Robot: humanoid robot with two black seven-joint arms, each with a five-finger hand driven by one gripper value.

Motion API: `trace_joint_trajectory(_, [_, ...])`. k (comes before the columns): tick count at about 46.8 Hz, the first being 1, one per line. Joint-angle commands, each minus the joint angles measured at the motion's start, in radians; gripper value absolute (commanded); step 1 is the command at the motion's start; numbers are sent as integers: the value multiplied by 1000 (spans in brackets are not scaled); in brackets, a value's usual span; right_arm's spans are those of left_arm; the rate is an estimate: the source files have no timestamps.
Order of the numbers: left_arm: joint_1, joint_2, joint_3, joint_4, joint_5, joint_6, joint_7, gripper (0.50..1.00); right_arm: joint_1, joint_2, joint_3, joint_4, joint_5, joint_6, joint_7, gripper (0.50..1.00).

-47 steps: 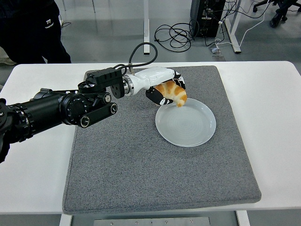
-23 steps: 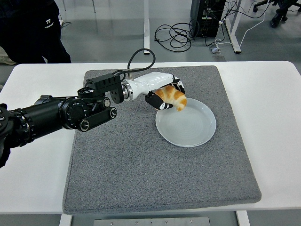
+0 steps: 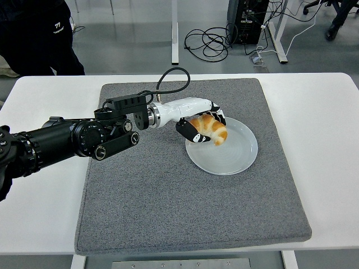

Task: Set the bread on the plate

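The left hand (image 3: 197, 119) is clamped on the bread (image 3: 210, 128), which partly hides its fingers. The bread sits over the left part of the plate (image 3: 235, 157); contact cannot be determined. Beneath lies a grey mat (image 3: 168, 202) on the white table (image 3: 325, 123); cables (image 3: 210, 42) lie on the floor beyond.

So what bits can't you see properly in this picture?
- Whether the bread touches the plate yet: the head view looks down from above, so any gap underneath is hidden.
- The far side of the bread: the left hand wraps around it.
- The person at the top left: cut off by the picture's edge.
- The right arm: not in the picture at all.
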Motion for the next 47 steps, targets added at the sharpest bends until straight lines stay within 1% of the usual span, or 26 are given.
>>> trace_joint_trajectory(1, [-2,0,4,0,3,1,-1,500,1,0,0,0,-1,0,0,1000])
trace_joint_trajectory(8, [-1,0,11,-2,4,-2,-19,500,1,0,0,-1,1,0,0,1000])
trace_joint_trajectory(13, [5,0,16,-6,4,-10,-44,500,1,0,0,-1,1,0,0,1000])
trace_joint_trajectory(35, [15,0,10,-6,-14,-13,-44,500,1,0,0,-1,1,0,0,1000])
trace_joint_trajectory(42, [27,0,7,-5,-14,-10,-42,563,1,0,0,-1,-1,0,0,1000])
trace_joint_trajectory(47, [33,0,7,-5,-14,-10,-42,589,1,0,0,-1,-1,0,0,1000])
